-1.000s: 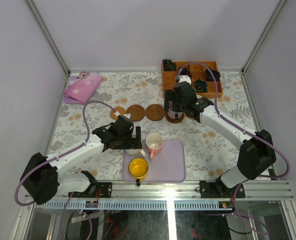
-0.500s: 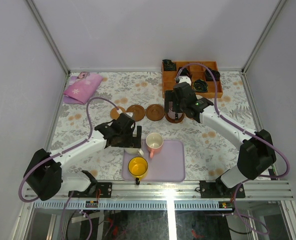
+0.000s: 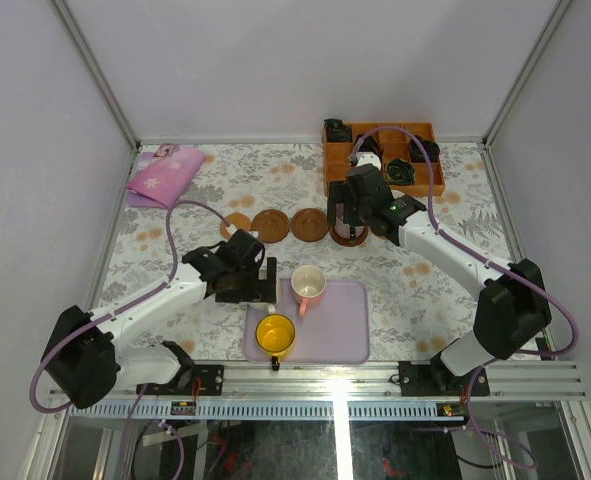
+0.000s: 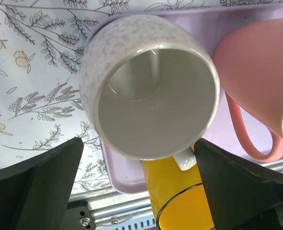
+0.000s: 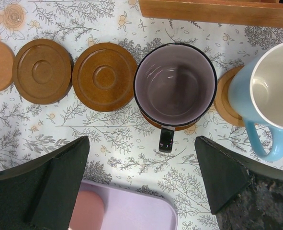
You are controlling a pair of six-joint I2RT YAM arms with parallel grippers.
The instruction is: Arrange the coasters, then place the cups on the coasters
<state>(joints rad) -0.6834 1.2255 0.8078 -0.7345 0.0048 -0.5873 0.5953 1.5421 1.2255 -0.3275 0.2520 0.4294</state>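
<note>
Between spread left pincer [image 4: 137,143] jaws: cream-white cup [image 4: 151,91].

Plain pale walls [image 3: 305,60] close in on three sides, with metal posts [image 3: 95,70] running up the back corners. The table [image 3: 425,310] wears a cloth of grey sprigs and orange blossoms. A ribbed metal rail [image 3: 275,410] lines the near edge, catching a bright streak of light.

The left arm [image 3: 145,305] and right arm [image 3: 450,252] are white tubes linked by black joints [image 3: 80,362], each trailing a purple cable [image 3: 171,245]. The left gripper [image 4: 139,143] and right gripper [image 5: 142,139] have black, wedge-shaped fingers [image 4: 36,187].
</note>
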